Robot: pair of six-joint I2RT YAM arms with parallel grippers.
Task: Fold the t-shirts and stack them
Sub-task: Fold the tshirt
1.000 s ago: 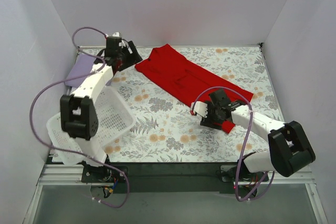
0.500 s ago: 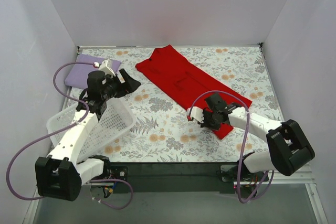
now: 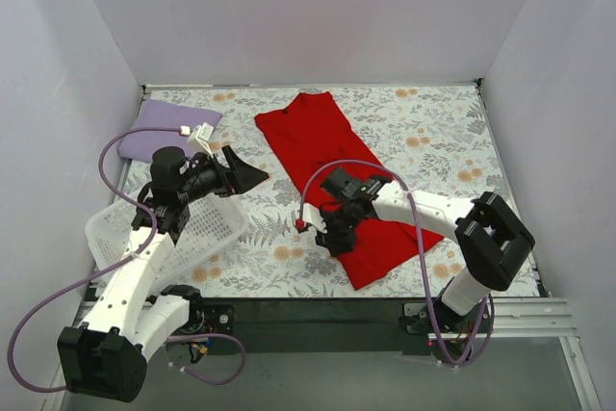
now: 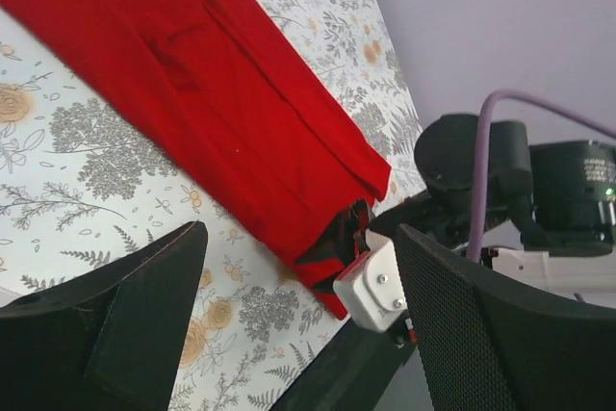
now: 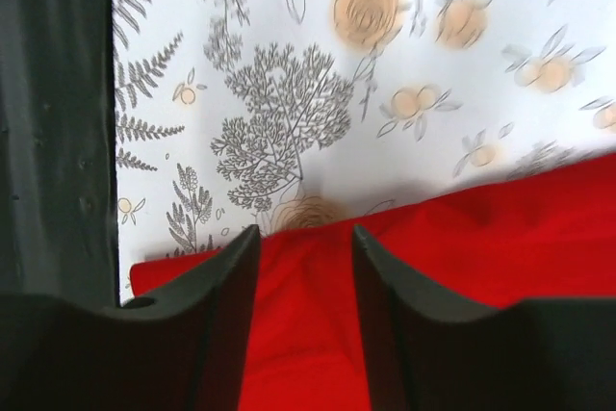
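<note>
The red t-shirt (image 3: 332, 156) lies as a long folded strip from the back centre to the front of the table. My right gripper (image 3: 327, 233) sits low at the strip's left edge near its front end. In the right wrist view its jaws (image 5: 306, 238) stand apart over the red fabric (image 5: 500, 238), which lies loose between them. The lavender t-shirt (image 3: 164, 132) rests folded at the back left. My left gripper (image 3: 252, 172) hovers open and empty left of the red shirt (image 4: 212, 93), looking toward the right gripper (image 4: 371, 276).
A white perforated basket (image 3: 197, 228) sits tilted at the front left under my left arm. The floral tablecloth (image 3: 433, 122) covers the table. White walls close the back and both sides, and a dark strip runs along the front edge.
The red shirt's near end has swung leftward and toward the front as my right gripper moved left with it; those jaws shut, then parted. The left gripper drifted toward the front.
</note>
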